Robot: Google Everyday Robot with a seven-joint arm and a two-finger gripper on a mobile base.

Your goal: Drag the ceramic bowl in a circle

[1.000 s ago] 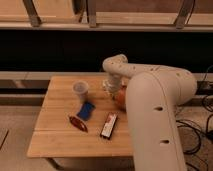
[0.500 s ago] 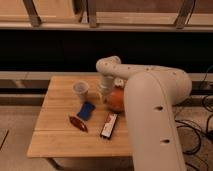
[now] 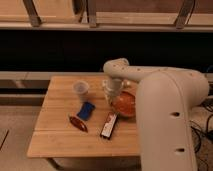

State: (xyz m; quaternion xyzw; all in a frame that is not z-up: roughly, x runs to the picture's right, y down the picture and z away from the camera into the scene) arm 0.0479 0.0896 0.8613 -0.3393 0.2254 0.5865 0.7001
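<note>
We see the ceramic bowl (image 3: 125,104) on the right part of the wooden tabletop (image 3: 55,140), partly hidden by the robot's white arm (image 3: 165,100). The pincer (image 3: 114,98) hangs at the bowl's left rim, pointing down. It is closed, but we cannot tell whether it is gripping the rim. Left of the bowl stands a small translucent cup (image 3: 81,89). Below-left of the bowl lie a blue object (image 3: 86,110) and a reddish-brown object (image 3: 78,123). Just below the bowl is a bar-shaped packet (image 3: 109,125).

The wooden table (image 3: 60,140) carries a translucent cup (image 3: 80,90), a blue item (image 3: 86,111) that is perhaps a sponge, a reddish packet (image 3: 78,123), a bar (image 3: 109,125), and the ceramic bowl (image 3: 126,105), with the gripper (image 3: 112,93) at its rim.
</note>
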